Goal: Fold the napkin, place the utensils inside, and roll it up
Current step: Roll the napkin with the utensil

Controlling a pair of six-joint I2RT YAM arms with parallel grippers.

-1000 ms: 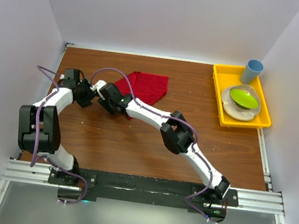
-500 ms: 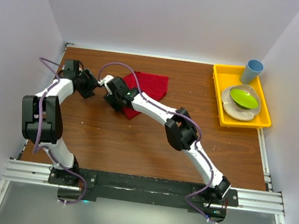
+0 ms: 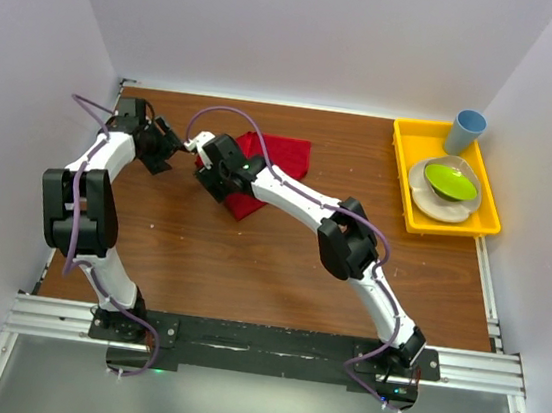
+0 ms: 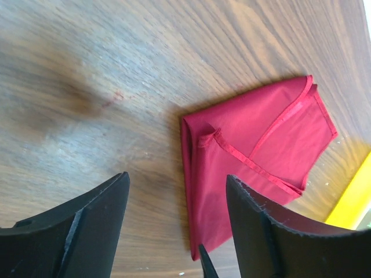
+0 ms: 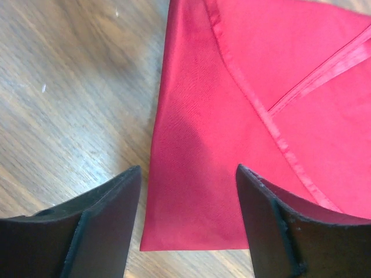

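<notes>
White walls close in a brown wood-grain table [image 3: 249, 264] on its left, far and right sides; the near edge carries the metal rail with both arm bases. The bright red, slightly shiny cloth napkin [image 3: 284, 155] lies flat on the far-left part of the table, near the far edge and well apart from the left wall. It is folded over on itself. In the left wrist view the napkin [image 4: 255, 145] shows a straight folded edge on its left side. A stitched hem runs diagonally across the upper layer, and its pointed corners reach toward a strip of yellow at the right of that view.

The left gripper [image 3: 168, 143] sits just left of the napkin, its two black fingers [image 4: 87, 223] spread wide over bare wood and holding nothing. The right gripper [image 3: 206, 148] reaches in from the near right and hangs over the napkin's left portion. Its fingers [image 5: 98, 223] are also spread, straddling the folded left edge of the napkin [image 5: 232, 87] near a lower corner. Whether they touch the cloth cannot be told. The two grippers are close together, tips facing each other.

At the far right, against the right wall, stands a yellow rectangular plastic tray [image 3: 401, 177]. It holds a light blue cup [image 3: 467, 129] and a white plate [image 3: 428, 197] with a lime-green bowl [image 3: 450, 181] on it. A broad stretch of bare wood lies between napkin and tray, and more toward the near edge under the arms.
</notes>
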